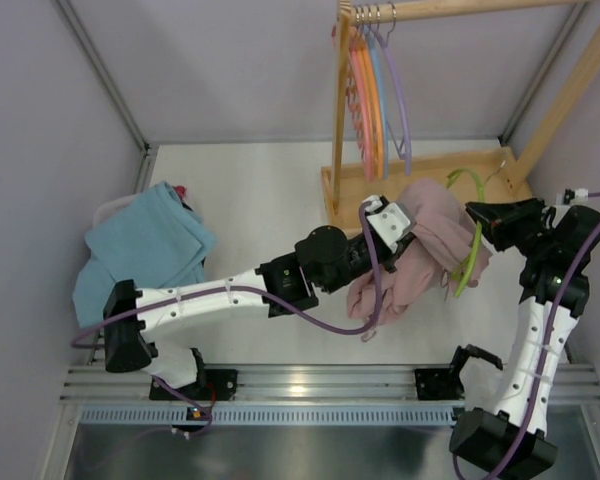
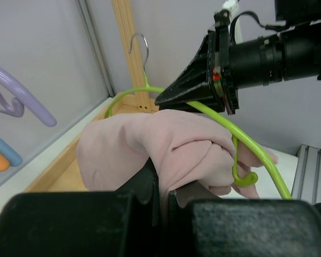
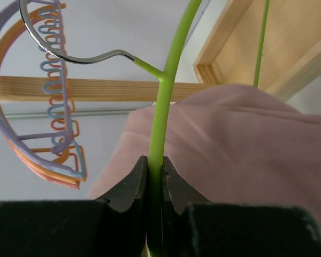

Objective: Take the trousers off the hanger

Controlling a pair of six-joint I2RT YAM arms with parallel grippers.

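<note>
The pink trousers hang bunched over a lime green hanger held in the air right of centre. My left gripper is shut on a fold of the trousers. My right gripper is shut on the hanger's green arm, just below its metal hook. In the left wrist view the hanger runs across the trousers, with my right gripper clamped on it. The trousers fill the right wrist view behind the hanger.
A wooden clothes rack stands at the back with several coloured hangers on its rail. A pile of light blue cloth lies at the left. Grey walls enclose the table; a metal rail runs along the near edge.
</note>
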